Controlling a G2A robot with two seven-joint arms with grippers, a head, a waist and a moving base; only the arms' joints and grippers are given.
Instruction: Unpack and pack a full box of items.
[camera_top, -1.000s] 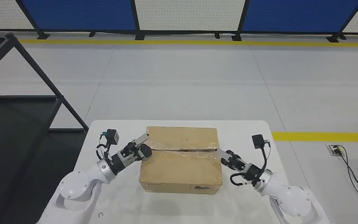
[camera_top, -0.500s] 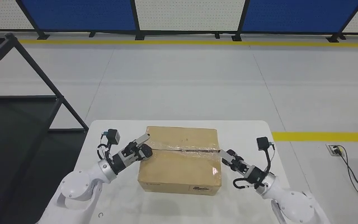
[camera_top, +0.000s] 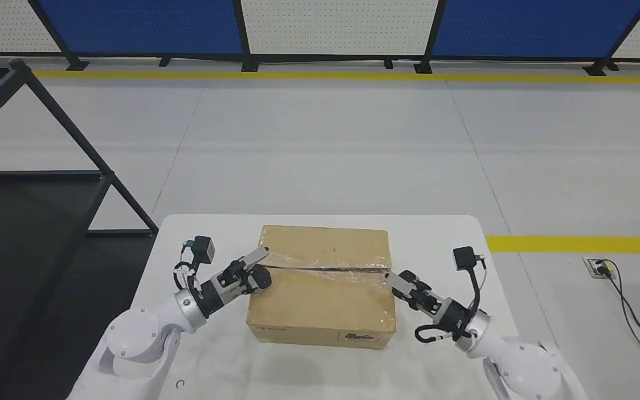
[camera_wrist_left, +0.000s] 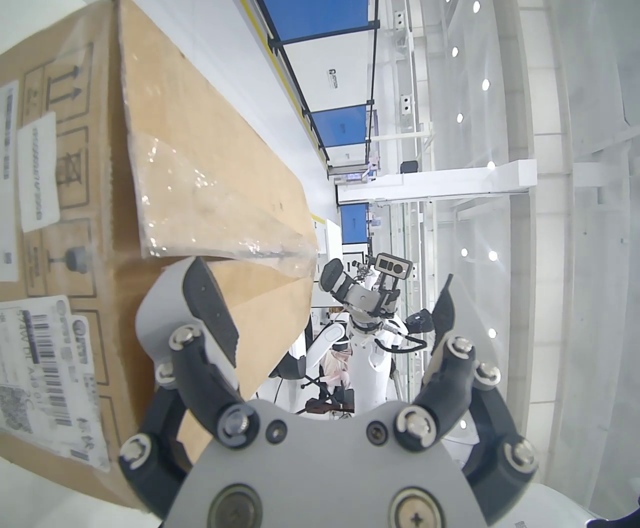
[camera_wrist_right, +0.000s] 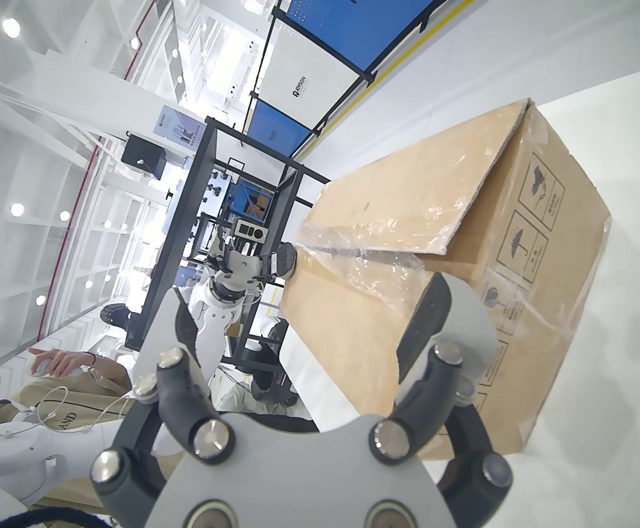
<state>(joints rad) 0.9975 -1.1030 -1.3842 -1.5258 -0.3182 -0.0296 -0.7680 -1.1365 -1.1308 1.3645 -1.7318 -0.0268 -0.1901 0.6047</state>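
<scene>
A white desk (camera_top: 200, 235) is seen, and the box (camera_top: 325, 290), a large brown cardboard carton, is set at its middle with its long side running left to right. The carton is shut: its far flap (camera_top: 325, 243) and near flap (camera_top: 322, 300) meet along a seam across the top, so what is packed inside cannot be seen. A strip of clear tape (camera_top: 330, 266) is laid over that seam and is wrinkled and partly loose at both ends. In the right wrist view the far flap's end appears slightly raised.

The left end effector (camera_top: 258, 280) is held at the left end of the seam with its fingers spread wide and nothing between them. One finger lies over the near flap by the tape, though contact cannot be confirmed. The right end effector (camera_top: 398, 284) is placed at the right end of the seam, likewise spread and gripping nothing, one finger just beside the crumpled tape.

The carton is judged stiff but dentable, and probably heavy if full, so it is better opened where it stands than lifted. The tape is thin, slick and stretchy; a loose end is the likely place to pinch. The flaps are best taken by their free edges at the seam.

White printed labels (camera_wrist_left: 45, 360) are stuck on the left end face.
</scene>
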